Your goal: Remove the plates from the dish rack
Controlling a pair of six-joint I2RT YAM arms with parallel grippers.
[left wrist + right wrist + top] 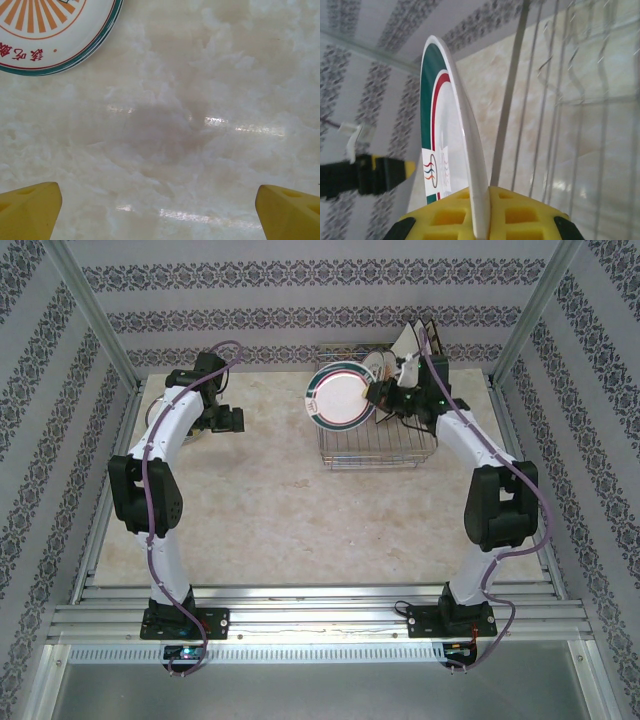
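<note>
Well to the left of the dish rack [375, 445], the left arm's jaws stand wide apart over the pale marbled table [280, 510]. Their yellow fingertips [30, 207] sit in the two lower corners of the left wrist view. Just beyond them a round plate with orange rays [45, 30] and a green rim lies flat on the table, also far left of the rack.

At the rack's left edge the right arm's jaws are clamped on the rim of a round white plate [340, 398] ringed in green and red, held face up. The yellow fingers [520, 210] pinch it from both sides, and the rack's wires run just to its right.

Toward the rack's rear, other round plates [380, 365] stand upright. Behind them square cream plates [412, 340] lean at the rack's back right corner.
</note>
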